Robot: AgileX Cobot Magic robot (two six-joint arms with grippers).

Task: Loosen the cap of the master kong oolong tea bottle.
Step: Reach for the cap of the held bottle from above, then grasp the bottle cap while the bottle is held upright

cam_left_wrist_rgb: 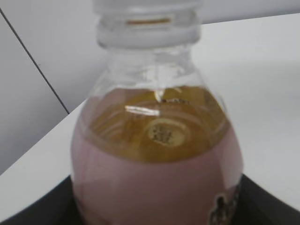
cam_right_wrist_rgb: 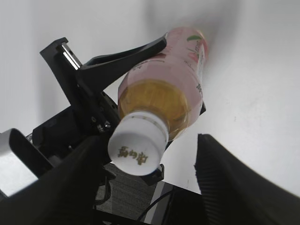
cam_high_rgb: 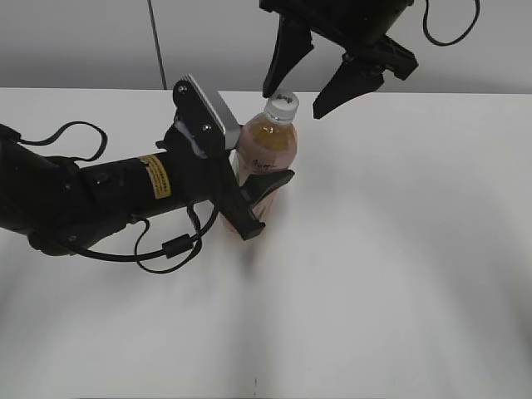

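The master kong oolong tea bottle (cam_high_rgb: pixel 268 150) is held tilted above the white table, amber tea inside, pink label round its body. It fills the left wrist view (cam_left_wrist_rgb: pixel 157 173) and shows from above in the right wrist view (cam_right_wrist_rgb: pixel 171 79). Its white cap (cam_high_rgb: pixel 282 104) is on the neck; the right wrist view shows the cap's top (cam_right_wrist_rgb: pixel 138 149) with small gold characters. My left gripper (cam_high_rgb: pixel 258 204) is shut on the bottle's body, one black finger on each side. My right gripper (cam_high_rgb: pixel 298 96) hangs open above the cap, one finger on each side, not touching it.
The white table (cam_high_rgb: pixel 399 274) runs to a grey wall (cam_high_rgb: pixel 83 41) at the back. The left arm with its loose black cables (cam_high_rgb: pixel 170 248) lies across the table's left side. The right arm comes in from the top edge.
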